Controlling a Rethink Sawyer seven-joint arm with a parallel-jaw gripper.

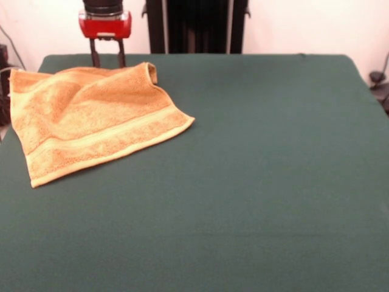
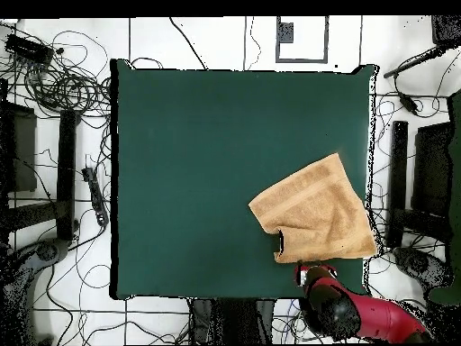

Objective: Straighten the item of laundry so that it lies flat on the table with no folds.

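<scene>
- Front view: the towel (image 1: 91,118) sat over at the picture's left on the far part of the green surface (image 1: 255,182), its left side going right out to that edge.
- It wasn't flat at all. The far edge was rumpled and rolled up into a little hump near my pincer, and soft ridges ran across the middle.
- The near part looked smoother, with a pale woven band running along the near edge out to a pointed corner aimed at the middle of the surface.
- My pincer (image 1: 107,59) hung just behind the towel's far edge, red housing up top and two dark fingers (image 1: 95,58) pointing down with a gap between them, so spread apart and pinching nothing. I couldn't tell if the tips touched the cloth.
- Overhead view: the towel (image 2: 315,212) lay turned like a diamond near the surface's (image 2: 198,162) right edge, toward my base side.
- One corner stuck out slightly past that right edge.
- My pincer (image 2: 315,270) sat right at the towel's bottom edge, with my red arm (image 2: 378,317) trailing off to the lower right.
</scene>
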